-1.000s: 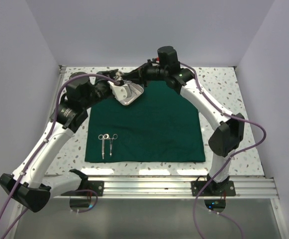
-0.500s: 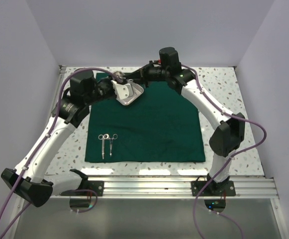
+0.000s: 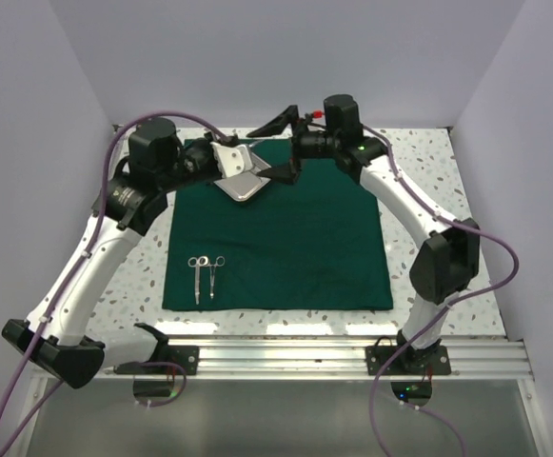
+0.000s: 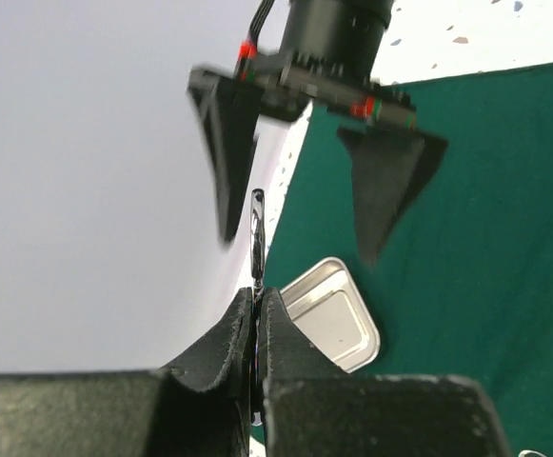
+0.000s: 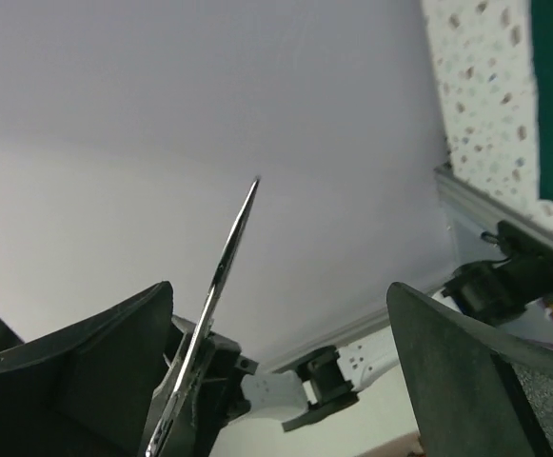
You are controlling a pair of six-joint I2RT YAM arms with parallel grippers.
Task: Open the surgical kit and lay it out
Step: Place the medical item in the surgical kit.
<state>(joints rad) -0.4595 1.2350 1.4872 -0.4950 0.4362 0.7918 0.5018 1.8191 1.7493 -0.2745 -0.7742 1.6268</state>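
On green cloth (image 3: 295, 238), shiny rectangular steel tray (image 3: 243, 183)

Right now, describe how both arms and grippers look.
The left arm and right arm have white links, black joints and purple cables. The left gripper and right gripper carry black, wedge-shaped fingers; red and green marks show on the right wrist.

Top view looks down from high behind, over the whole table (image 3: 438, 152). Wrist views face each other closely; left and top share the tray (image 4: 333, 319).
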